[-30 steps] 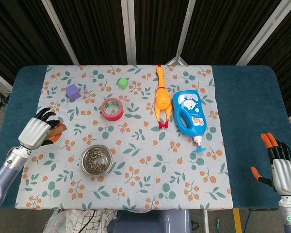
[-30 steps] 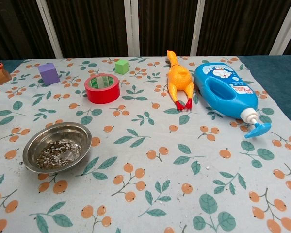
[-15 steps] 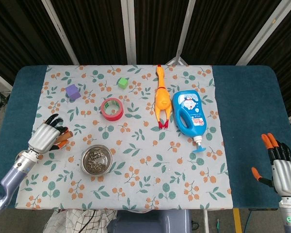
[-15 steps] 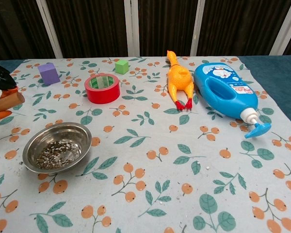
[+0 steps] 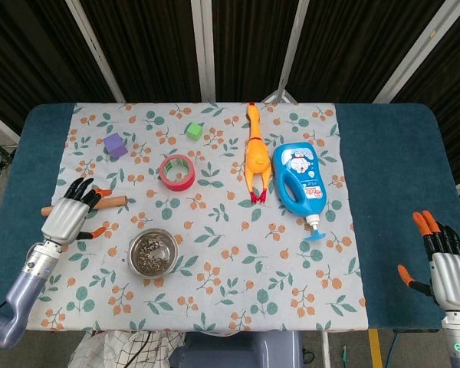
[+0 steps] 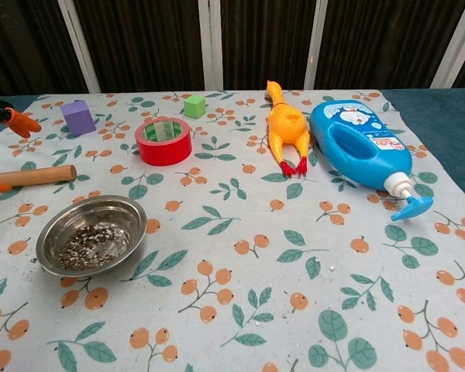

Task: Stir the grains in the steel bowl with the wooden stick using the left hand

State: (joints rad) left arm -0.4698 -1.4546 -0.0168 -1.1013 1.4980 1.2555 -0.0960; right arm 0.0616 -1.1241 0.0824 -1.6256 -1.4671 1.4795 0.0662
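Note:
The steel bowl point(image 5: 152, 253) point(image 6: 91, 235) with grains point(image 6: 93, 246) in it stands on the flowered cloth near the front left. The wooden stick point(image 5: 115, 201) point(image 6: 39, 176) lies flat on the cloth just behind and to the left of the bowl. My left hand point(image 5: 67, 217) hovers over the stick's left part with its fingers spread, gripping nothing. In the chest view only its orange fingertips point(image 6: 15, 121) show at the left edge. My right hand point(image 5: 445, 264) hovers over the table's right front, fingers apart and empty.
Behind the bowl are a red tape roll point(image 5: 177, 171), a purple cube point(image 5: 115, 145) and a green cube point(image 5: 194, 131). A rubber chicken point(image 5: 254, 157) and a blue bottle point(image 5: 300, 180) lie to the right.
The left hand, curled around the stick a second ago, has spread its fingers. The stick now lies flat on the cloth. The right hand has not moved.

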